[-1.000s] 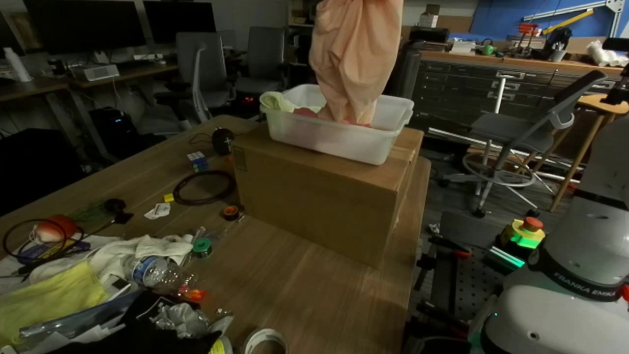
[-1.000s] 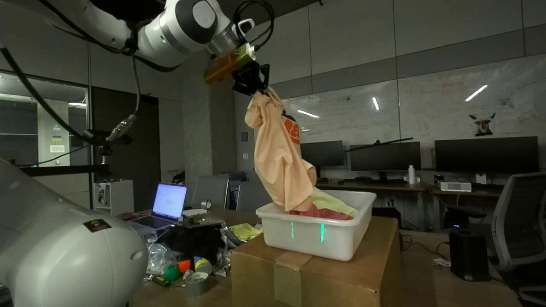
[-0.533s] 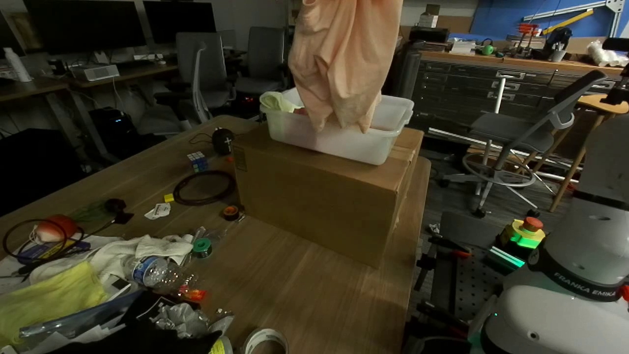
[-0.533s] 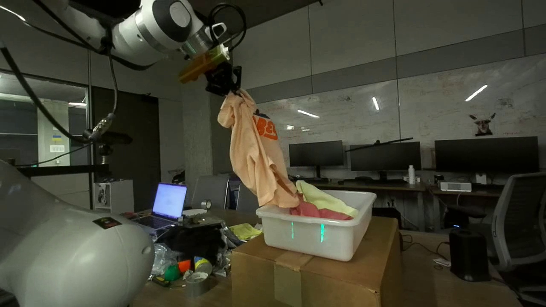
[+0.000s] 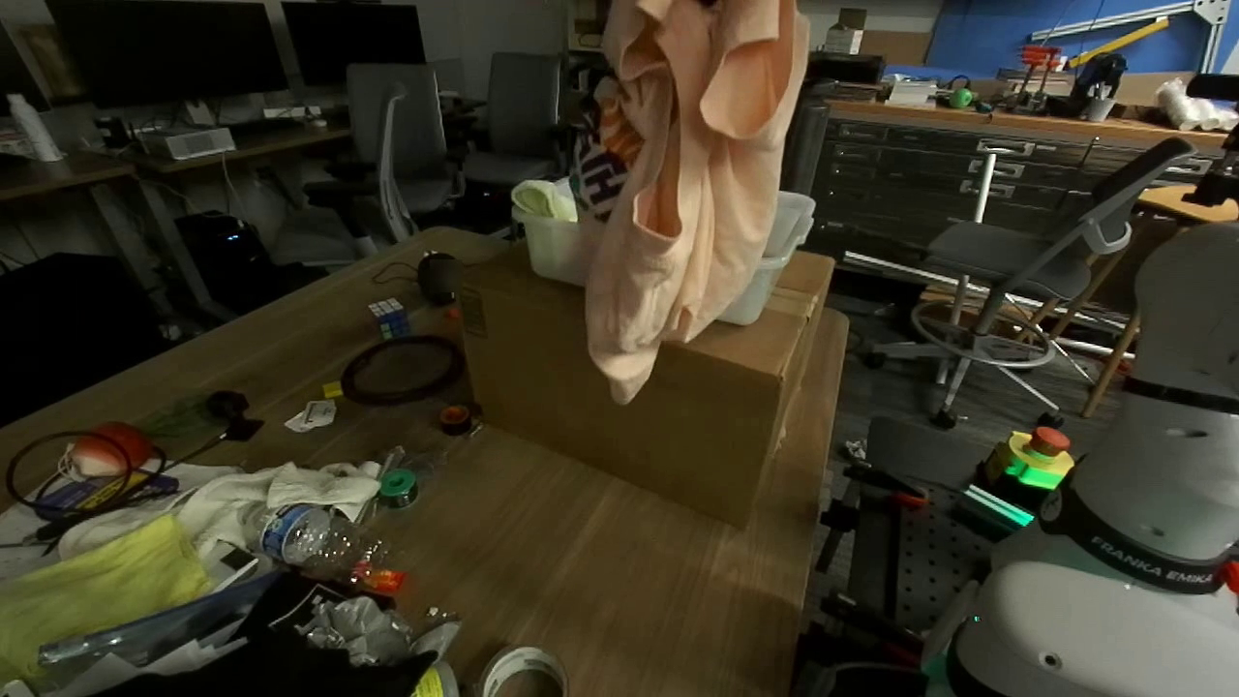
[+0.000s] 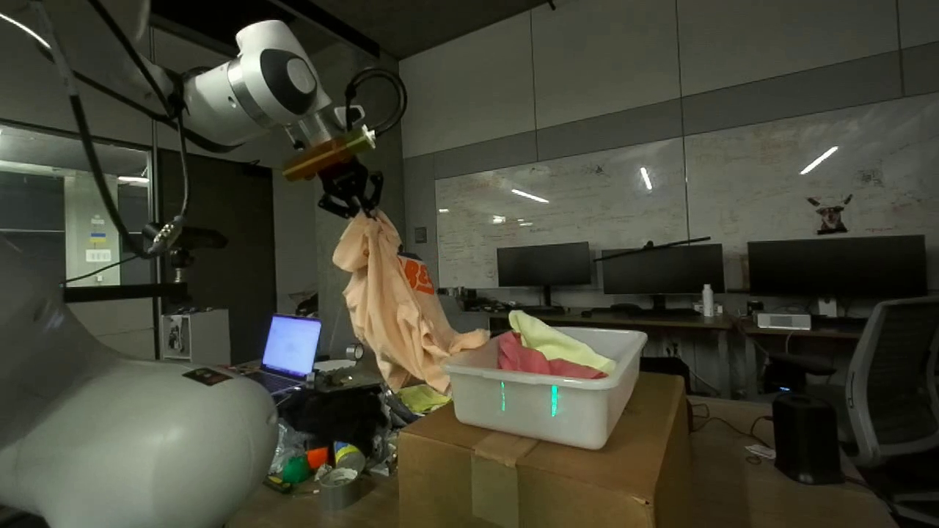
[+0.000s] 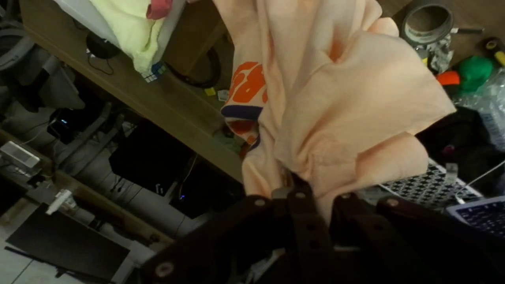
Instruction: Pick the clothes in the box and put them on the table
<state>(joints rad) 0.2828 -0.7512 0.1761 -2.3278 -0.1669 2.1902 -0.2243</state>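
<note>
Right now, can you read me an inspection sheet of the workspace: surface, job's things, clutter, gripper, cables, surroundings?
Surface: wooden table; carton standing on it
Job's things: peach shirt hanging, whether it touches the tub I can't tell; red garment and pale-yellow garment in the tub, which sits on the carton
Clutter: bottle, yellow cloth, cube, tape roll, laptop
Gripper: shut on the peach shirt
Cables: black cable looped above the gripper
Surroundings: monitors, chairs, whiteboard
</note>
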